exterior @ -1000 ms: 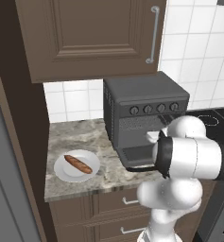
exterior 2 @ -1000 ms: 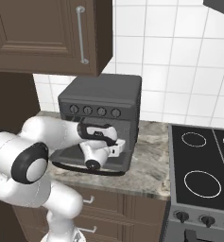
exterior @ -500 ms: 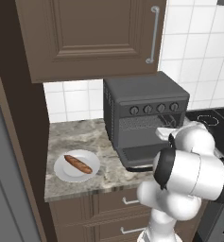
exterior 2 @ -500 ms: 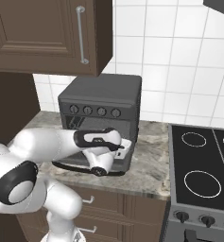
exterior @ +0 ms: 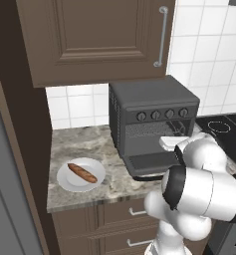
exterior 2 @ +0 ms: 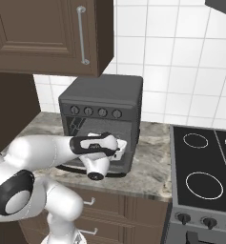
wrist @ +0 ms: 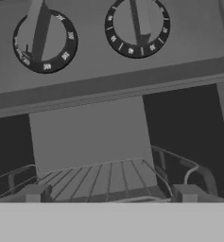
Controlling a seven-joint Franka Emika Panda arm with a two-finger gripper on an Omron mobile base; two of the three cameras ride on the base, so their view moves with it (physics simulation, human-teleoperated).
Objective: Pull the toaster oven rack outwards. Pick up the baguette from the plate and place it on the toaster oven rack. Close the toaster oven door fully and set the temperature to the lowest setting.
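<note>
Blocking toaster oven (exterior: 152,107) cavity, arm hides gripper (wrist: 111,193); rack (wrist: 101,177) partly seen.

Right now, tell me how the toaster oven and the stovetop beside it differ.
The toaster oven is a tall dark grey box; the stovetop is a flat black surface. The oven's knobs run in a row above its cavity; the stovetop's sit along its front edge. The oven's door hangs open; the stovetop has none. Both sit against the tiled wall.
</note>
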